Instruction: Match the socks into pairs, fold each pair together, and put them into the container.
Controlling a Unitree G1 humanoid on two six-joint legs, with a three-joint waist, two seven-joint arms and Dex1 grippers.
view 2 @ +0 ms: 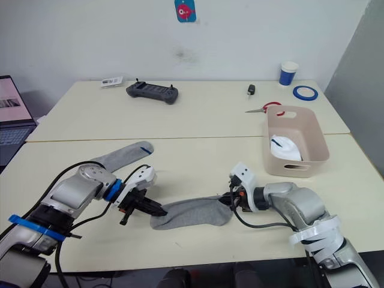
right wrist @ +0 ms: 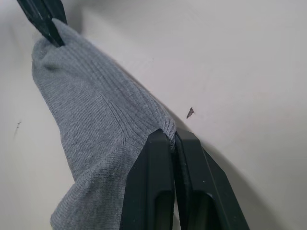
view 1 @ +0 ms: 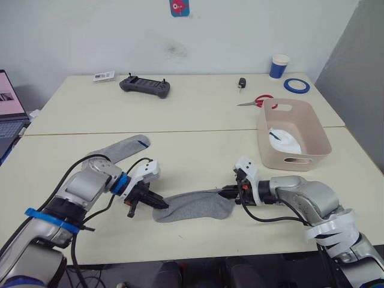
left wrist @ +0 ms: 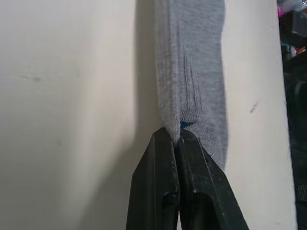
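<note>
A: Status, left to right?

B: Laptop (view 1: 11, 111) at the far left edge. A grey sock with a navy-tipped end (view 1: 123, 147) lies flat on the surface (view 1: 192, 147), just behind the left arm. Left tool (view 1: 161, 204) is pinched tight on one end of another grey sock (view 1: 195, 207); in the left wrist view both fingers (left wrist: 160, 191) are together with fabric between them.

A: Right side?

B: Right tool (view 1: 227, 193) is clamped on the other end of that sock, fingers (right wrist: 156, 191) closed over the knit edge. The sock is stretched between the two tools, low over the front of the surface.

A: Container?

B: Container (view 1: 293, 133) sits right of centre, well apart from the sock. Something white inside (view 1: 283, 140), probably folded white socks, can't confirm. Behind it: scissors (view 1: 257, 102), paper cup (view 1: 279, 66), blue tape roll (view 1: 296, 85). Controller (view 1: 144, 86) at back left.
</note>
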